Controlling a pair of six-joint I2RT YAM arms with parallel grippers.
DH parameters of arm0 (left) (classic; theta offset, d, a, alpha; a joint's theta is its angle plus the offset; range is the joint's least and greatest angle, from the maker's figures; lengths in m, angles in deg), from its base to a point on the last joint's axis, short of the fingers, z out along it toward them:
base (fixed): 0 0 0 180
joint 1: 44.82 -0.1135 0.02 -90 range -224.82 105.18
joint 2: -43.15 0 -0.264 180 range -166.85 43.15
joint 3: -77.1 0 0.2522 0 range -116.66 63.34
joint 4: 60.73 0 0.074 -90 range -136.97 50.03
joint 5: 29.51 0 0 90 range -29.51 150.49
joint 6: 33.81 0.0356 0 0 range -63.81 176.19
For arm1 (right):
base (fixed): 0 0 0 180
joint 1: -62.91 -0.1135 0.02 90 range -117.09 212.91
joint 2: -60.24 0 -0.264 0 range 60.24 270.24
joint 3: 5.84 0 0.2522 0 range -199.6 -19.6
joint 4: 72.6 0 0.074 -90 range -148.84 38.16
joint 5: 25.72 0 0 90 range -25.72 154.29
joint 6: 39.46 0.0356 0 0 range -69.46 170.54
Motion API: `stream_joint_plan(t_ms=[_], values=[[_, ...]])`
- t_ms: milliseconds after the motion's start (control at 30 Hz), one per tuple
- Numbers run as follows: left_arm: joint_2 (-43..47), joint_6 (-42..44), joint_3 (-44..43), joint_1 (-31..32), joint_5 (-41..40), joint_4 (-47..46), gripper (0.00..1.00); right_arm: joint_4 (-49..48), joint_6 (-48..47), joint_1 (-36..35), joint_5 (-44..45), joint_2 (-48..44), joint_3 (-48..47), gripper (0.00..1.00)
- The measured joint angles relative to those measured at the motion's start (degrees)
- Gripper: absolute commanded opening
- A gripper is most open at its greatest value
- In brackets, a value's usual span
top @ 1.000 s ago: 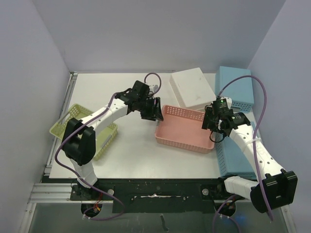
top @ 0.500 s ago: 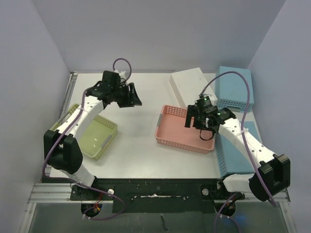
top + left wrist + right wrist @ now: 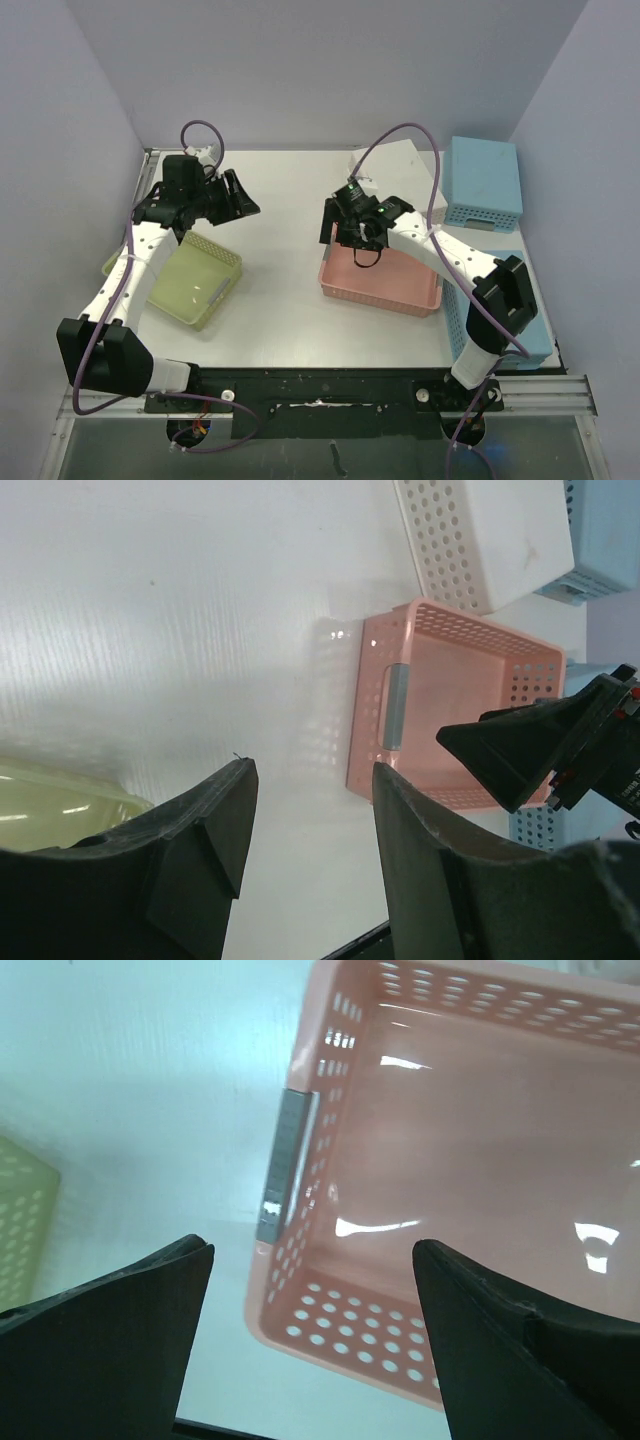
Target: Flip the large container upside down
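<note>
1. Since a second ago both arms have swung left: the left gripper (image 3: 232, 196) has pulled away from the pink basket's left end to the far-left of the table, and the right gripper (image 3: 340, 228) has crossed from the basket's right end to its left end.
2. Nearest on the left lies the yellow-green perforated plastic basket (image 3: 195, 285), open side up, partly under the left arm; it plays no part here.
3. Near centre-right sits the pink perforated plastic basket (image 3: 385, 270), the large container by my reading, upright with its open side up and nothing inside it.
4. Its left short wall carries a grey label strip (image 3: 285, 1165), which the right wrist view shows directly below the right gripper's spread, empty fingers (image 3: 110, 1335). They straddle that wall, one outside, one over the interior, probably so they can pinch the rim and lever the basket over.
5. On the right edge a pale blue perforated basket (image 3: 490, 325) lies bottom up, mostly behind the right arm.
6. Farther back, the left gripper hovers released and empty over the bare white table (image 3: 280, 300), likely parked clear of the flip.
7. At the far right, a white perforated basket (image 3: 395, 180) and a second pale blue basket (image 3: 482, 180) rest bottom up.
</note>
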Motion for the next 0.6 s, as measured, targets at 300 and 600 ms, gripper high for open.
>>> stream_joint_plan(t_ms=[300, 600], values=[[11.08, 1.16, 4.07, -5.51, -6.38, 0.57, 0.48, 0.44, 5.55, -2.71, 2.71, 15.17, -12.09, 0.76], [13.53, 5.18, 4.81, -5.92, -7.76, 2.51, 0.48, 3.54, 5.73, -2.80, 4.52, 22.80, -16.55, 0.37]])
